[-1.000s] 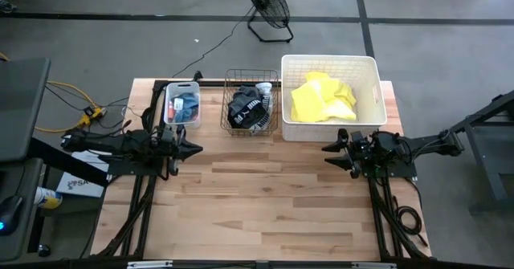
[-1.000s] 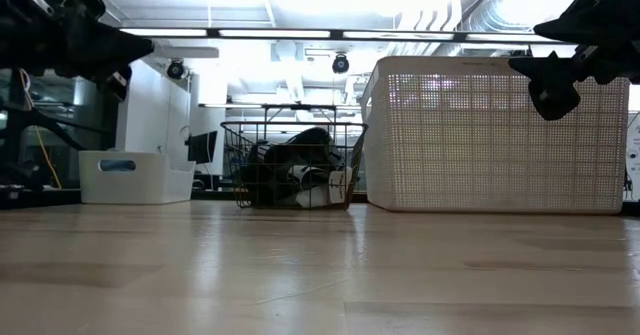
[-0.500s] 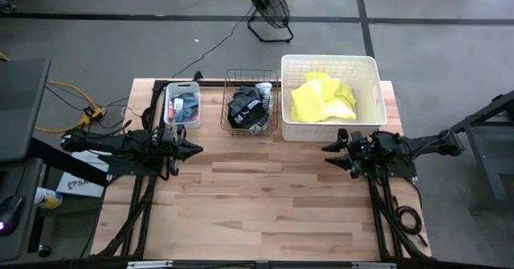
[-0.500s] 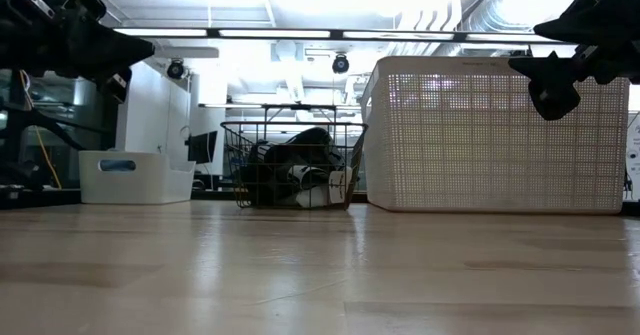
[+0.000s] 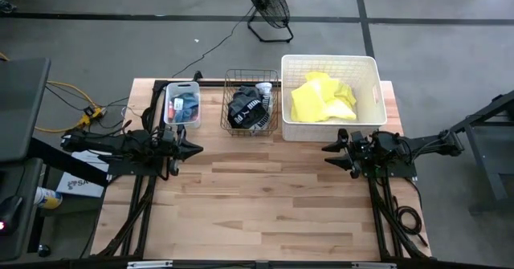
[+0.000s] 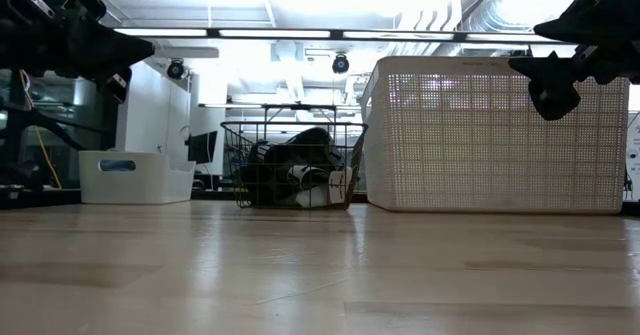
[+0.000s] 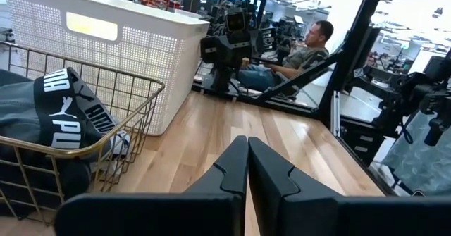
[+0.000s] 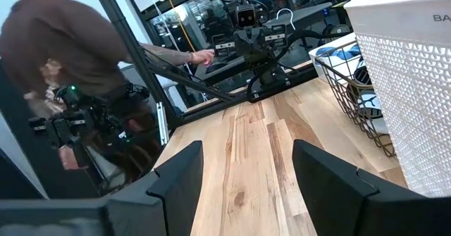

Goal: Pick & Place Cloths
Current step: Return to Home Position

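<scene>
Neon-yellow cloths (image 5: pixel 321 99) lie in the large white tub (image 5: pixel 369 68) at the far right. A black cloth with white print (image 5: pixel 246 108) fills the copper wire basket (image 5: pixel 229 80); the left wrist view shows that cloth (image 7: pixel 60 113) too. Small grey-blue and pink-red pieces (image 5: pixel 183 107) sit in the small white tub (image 5: pixel 195 85). My left gripper (image 5: pixel 197 148) hovers shut at the table's left edge, holding nothing. My right gripper (image 5: pixel 326 150) hovers open at the right edge, with nothing between its fingers.
The three containers stand in a row along the table's far edge. The wooden tabletop (image 5: pixel 265 197) stretches bare between the arms and toward the near edge. A floor fan (image 5: pixel 267 4) stands beyond the table. People show in the room beyond in both wrist views.
</scene>
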{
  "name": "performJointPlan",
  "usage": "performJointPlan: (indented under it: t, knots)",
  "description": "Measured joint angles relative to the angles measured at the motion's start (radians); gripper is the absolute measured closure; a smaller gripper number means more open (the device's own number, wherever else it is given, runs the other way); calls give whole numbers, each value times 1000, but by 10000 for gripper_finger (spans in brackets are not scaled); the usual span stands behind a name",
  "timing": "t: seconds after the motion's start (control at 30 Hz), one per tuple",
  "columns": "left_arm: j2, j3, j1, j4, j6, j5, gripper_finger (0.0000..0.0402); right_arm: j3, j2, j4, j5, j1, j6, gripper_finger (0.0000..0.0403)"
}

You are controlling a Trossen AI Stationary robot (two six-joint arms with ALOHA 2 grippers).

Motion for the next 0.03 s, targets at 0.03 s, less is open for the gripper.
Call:
performJointPlan:
  t: [0.03]
  knots:
    - [0, 0, 0, 0, 0, 0, 391, 0, 0, 0, 0, 0, 0, 192]
